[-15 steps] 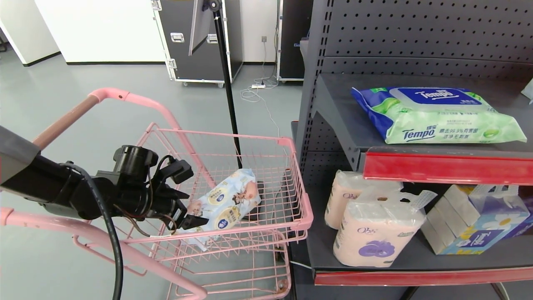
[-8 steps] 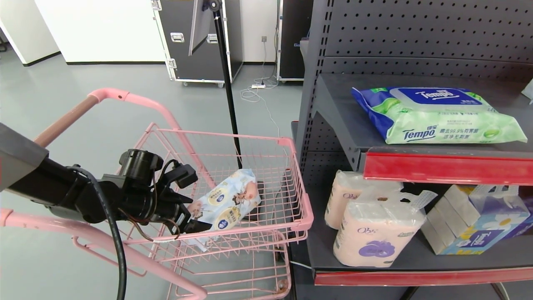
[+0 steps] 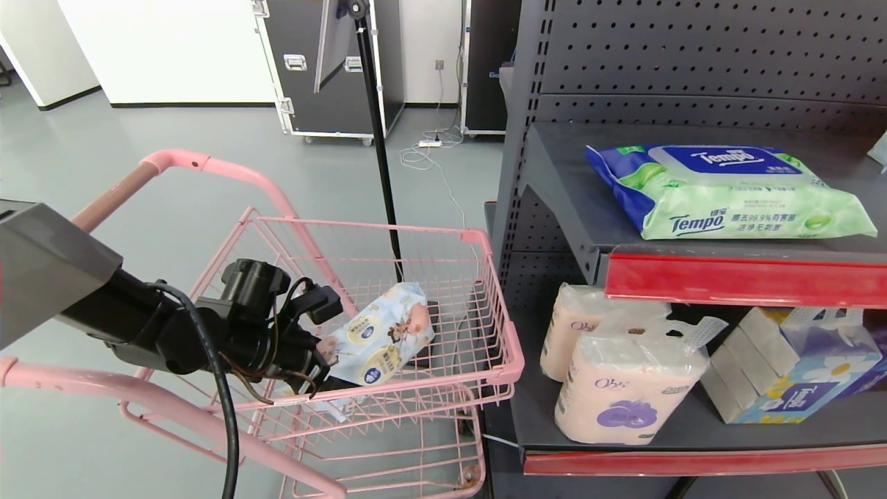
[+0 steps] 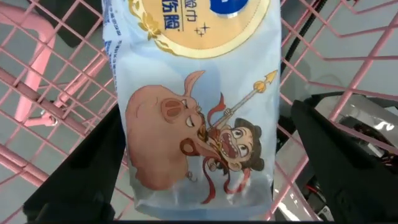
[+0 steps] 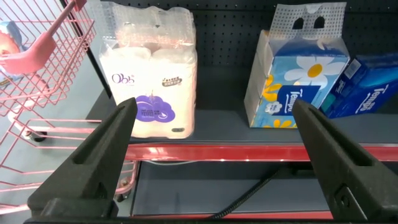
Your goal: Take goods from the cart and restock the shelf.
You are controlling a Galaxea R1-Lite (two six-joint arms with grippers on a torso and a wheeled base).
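Observation:
A light-blue pack of wipes with a cartoon print (image 3: 380, 336) lies slanted in the pink wire cart (image 3: 485, 378). My left gripper (image 3: 324, 360) is down inside the basket at the pack's near end. In the left wrist view the pack (image 4: 199, 87) lies between the open left gripper's (image 4: 205, 118) dark fingers (image 4: 81, 180), which flank its sides. The grey shelf (image 3: 568, 187) stands to the cart's right. My right gripper (image 5: 212, 109) is open and holds nothing, facing the lower shelf's red front edge (image 5: 249, 151).
The upper shelf holds a green wipes pack (image 3: 727, 190). On the lower shelf sit toilet-roll packs (image 3: 617, 374) and tissue boxes (image 3: 790, 374). A black stand pole (image 3: 378, 125) rises behind the cart, with black cases (image 3: 326, 69) farther back on the open floor.
My left arm has moved slightly forward and down in the cart, its fingers staying at the pack's near end. The pack has stayed put.

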